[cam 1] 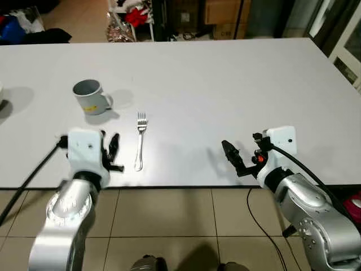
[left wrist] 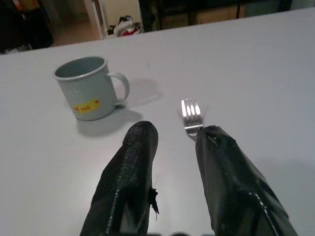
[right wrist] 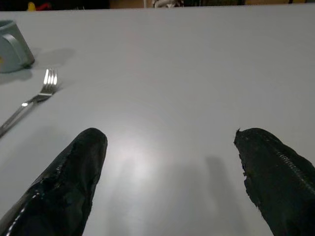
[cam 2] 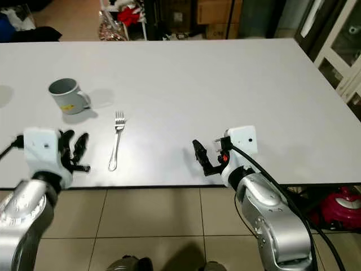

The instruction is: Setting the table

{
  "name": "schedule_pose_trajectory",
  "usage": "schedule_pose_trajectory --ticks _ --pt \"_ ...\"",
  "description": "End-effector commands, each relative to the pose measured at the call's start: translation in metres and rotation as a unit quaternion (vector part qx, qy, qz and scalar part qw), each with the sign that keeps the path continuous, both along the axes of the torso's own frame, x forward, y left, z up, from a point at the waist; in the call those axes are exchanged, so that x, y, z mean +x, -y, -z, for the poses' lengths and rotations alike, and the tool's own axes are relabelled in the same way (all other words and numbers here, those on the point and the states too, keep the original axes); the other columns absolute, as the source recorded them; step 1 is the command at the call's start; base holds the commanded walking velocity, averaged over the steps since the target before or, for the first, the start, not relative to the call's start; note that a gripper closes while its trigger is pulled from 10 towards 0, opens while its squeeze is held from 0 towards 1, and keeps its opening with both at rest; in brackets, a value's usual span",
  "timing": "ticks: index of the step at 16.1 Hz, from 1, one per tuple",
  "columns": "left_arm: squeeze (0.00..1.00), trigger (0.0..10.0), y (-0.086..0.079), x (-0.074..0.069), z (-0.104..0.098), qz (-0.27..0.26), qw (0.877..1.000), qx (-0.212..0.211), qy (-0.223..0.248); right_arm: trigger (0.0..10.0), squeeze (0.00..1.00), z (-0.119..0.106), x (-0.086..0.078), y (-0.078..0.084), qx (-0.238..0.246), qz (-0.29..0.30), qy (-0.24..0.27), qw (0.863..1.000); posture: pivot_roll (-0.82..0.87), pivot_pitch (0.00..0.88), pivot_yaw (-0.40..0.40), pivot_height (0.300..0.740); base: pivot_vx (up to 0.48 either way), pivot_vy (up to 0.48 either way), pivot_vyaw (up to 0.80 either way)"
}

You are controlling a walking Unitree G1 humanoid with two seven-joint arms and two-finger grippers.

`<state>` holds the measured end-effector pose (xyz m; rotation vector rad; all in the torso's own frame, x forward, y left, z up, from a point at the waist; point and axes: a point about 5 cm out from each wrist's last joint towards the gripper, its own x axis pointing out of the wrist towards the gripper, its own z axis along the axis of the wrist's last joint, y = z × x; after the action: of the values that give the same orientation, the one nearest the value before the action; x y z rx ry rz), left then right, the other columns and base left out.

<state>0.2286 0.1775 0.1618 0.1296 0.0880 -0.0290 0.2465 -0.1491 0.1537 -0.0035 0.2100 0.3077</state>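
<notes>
- Fork [cam 1: 140, 141] lies flat on the white surface [cam 1: 225, 84], tines pointing away from the robot, handle end near the close edge; a grey mug [cam 1: 90, 96] stands beyond it and to its left, apart from it.
- Left gripper [cam 1: 113, 153] hovers well above the surface just left of the fork's handle. Its jaws are parted with nothing between them; in the left wrist view the tines show just past one finger [left wrist: 231, 172].
- Right gripper [cam 2: 202, 158] sits near the close edge, well right of the fork, jaws spread wide and empty over bare surface.
- Judging by the layout, the step in hand is probably moving left along the table towards the other tableware, leaving the fork where it lies.
</notes>
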Motion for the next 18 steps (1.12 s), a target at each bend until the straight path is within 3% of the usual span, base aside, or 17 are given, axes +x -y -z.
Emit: schedule_pose_trajectory --ticks 1,3,8,10,13,18 --pt "0.0 10.0 0.002 -0.005 -0.004 -0.003 1.0 0.012 0.006 10.0 0.0 0.0 0.0 -0.003 -0.002 -0.002 0.005 1.0 -0.09 0.012 0.058 0.74 0.0 0.292 0.0" --pt "0.0 10.0 0.004 -0.016 0.006 -0.013 0.999 0.044 -0.017 10.0 0.0 0.006 0.002 -0.008 0.004 -0.003 0.0 1.0 -0.08 0.009 0.041 0.74 0.0 0.375 0.0" --pt "0.0 10.0 0.006 -0.028 0.005 -0.029 0.999 0.032 -0.014 10.0 0.0 0.005 0.002 -0.017 0.013 -0.054 0.009 0.998 -0.07 0.008 0.041 0.74 0.0 0.326 0.0" --pt "0.0 10.0 0.007 -0.032 0.009 -0.027 0.998 0.045 -0.026 10.0 0.0 0.01 0.002 -0.015 0.027 -0.055 0.004 0.998 -0.07 0.03 0.041 0.74 0.0 0.283 0.8" --pt "0.0 10.0 0.009 -0.042 0.009 -0.033 0.998 0.029 -0.033 10.0 0.0 0.014 -0.008 -0.019 0.035 -0.11 -0.002 0.993 -0.05 0.019 0.039 0.74 0.0 0.165 0.8" --pt "0.0 10.0 0.004 -0.035 0.002 -0.061 0.998 0.012 -0.008 10.0 0.0 0.016 -0.002 -0.025 0.042 -0.116 0.005 0.992 -0.01 0.0 0.025 0.74 0.0 0.0 0.8"
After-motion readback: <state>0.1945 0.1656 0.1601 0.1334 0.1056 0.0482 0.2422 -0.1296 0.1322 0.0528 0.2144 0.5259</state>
